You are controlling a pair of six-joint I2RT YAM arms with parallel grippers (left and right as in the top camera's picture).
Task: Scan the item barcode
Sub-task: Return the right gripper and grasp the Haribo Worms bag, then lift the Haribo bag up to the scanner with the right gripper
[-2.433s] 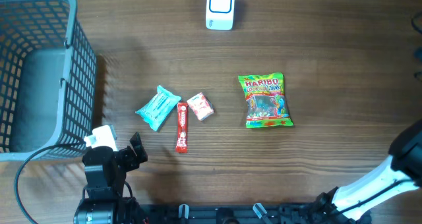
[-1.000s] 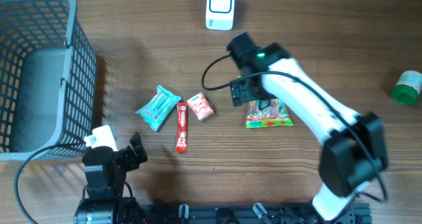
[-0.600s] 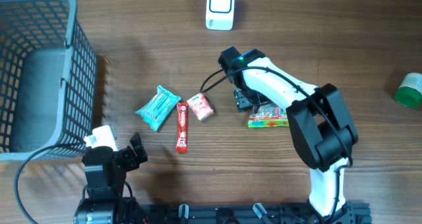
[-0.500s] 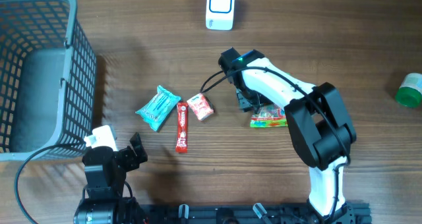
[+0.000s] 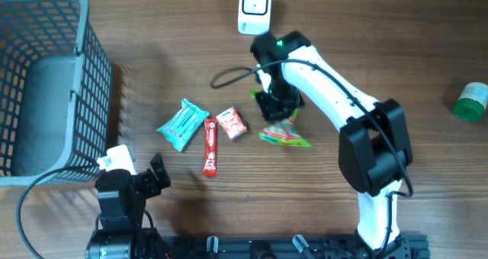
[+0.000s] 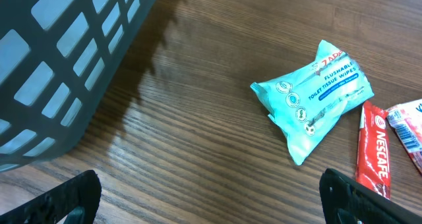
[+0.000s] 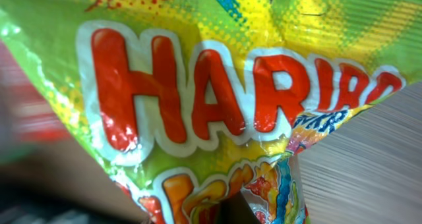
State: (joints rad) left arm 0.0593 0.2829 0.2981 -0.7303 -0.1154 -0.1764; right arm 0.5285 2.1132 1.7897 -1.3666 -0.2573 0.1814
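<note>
1. Haribo bag (image 5: pixel 284 134) hangs tilted under the right gripper (image 5: pixel 275 105), over the middle of the counter (image 5: pixel 396 53) and near the white scanner (image 5: pixel 254 7) at the far edge.
2. The right gripper is pressed together on the middle of the bag. In the right wrist view the printed front fills almost the whole picture.
3. The left gripper (image 5: pixel 158 174) is spread wide and holds nothing. It waits beside the corner of the grey basket (image 5: pixel 46 76), well apart from the bag.
4. As I judge it, the pick-up is done and the step in hand is to carry the bag to the scanner.
5. The next move calls for a turn of the wrist, so that the barcode faces the scanner.
6. No barcode shows on the front. It is probably on the back, but I cannot tell.
</note>
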